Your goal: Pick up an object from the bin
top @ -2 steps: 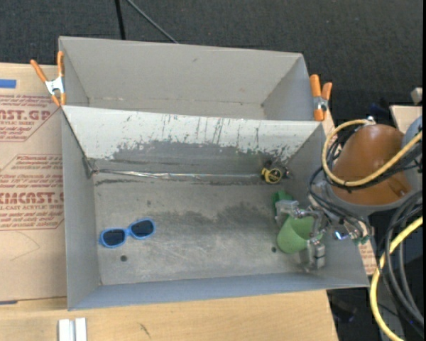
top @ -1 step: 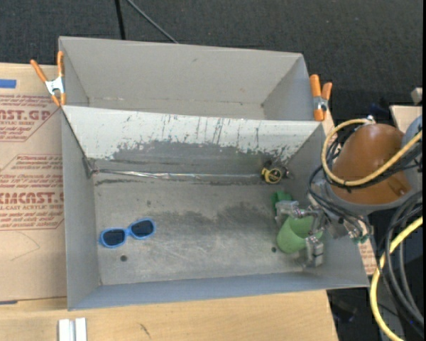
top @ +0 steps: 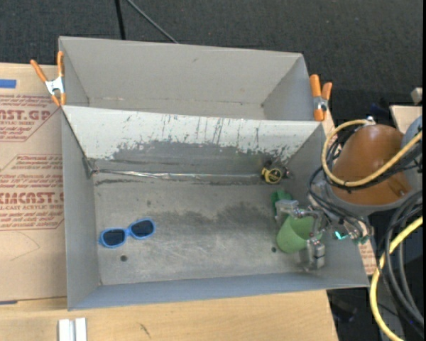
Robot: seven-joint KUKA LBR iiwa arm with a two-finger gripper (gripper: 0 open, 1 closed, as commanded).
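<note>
Claw (top: pixel 303 233) sits over green lump (top: pixel 290 239), right of bin (top: pixel 199 222).

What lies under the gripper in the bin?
A green rounded thing lies at the right end of the bin, under the gripper. The gripper covers its right side, so its whole shape cannot be seen.
</note>
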